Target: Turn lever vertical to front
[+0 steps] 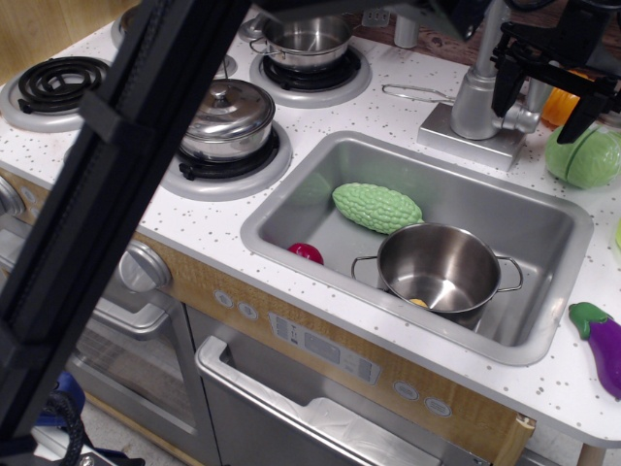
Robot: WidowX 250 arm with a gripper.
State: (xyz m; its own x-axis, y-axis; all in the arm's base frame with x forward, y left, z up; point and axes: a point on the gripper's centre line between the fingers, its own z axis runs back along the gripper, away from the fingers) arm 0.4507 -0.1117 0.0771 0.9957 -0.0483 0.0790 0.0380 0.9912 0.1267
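Note:
The lever (523, 118) is a short silver-grey handle with a rounded end. It projects to the right from the grey faucet column (475, 102), which stands on a rectangular base (466, 139) behind the sink. My black gripper (546, 105) hangs over the lever's end with its jaws open. One finger (504, 90) is just left of the lever tip, close to the column, and the other (589, 114) is well to the right. Nothing is held between them. I cannot tell whether the left finger touches the lever.
The sink (291, 199) holds a green bumpy vegetable (376, 207), a red item (306, 252) and a steel pot (439, 267). A wire loop (417, 94) lies left of the faucet. A green cabbage (585, 155), an orange item (561, 105) and an eggplant (606, 340) are at the right. A black arm strut (126, 175) blocks the left foreground.

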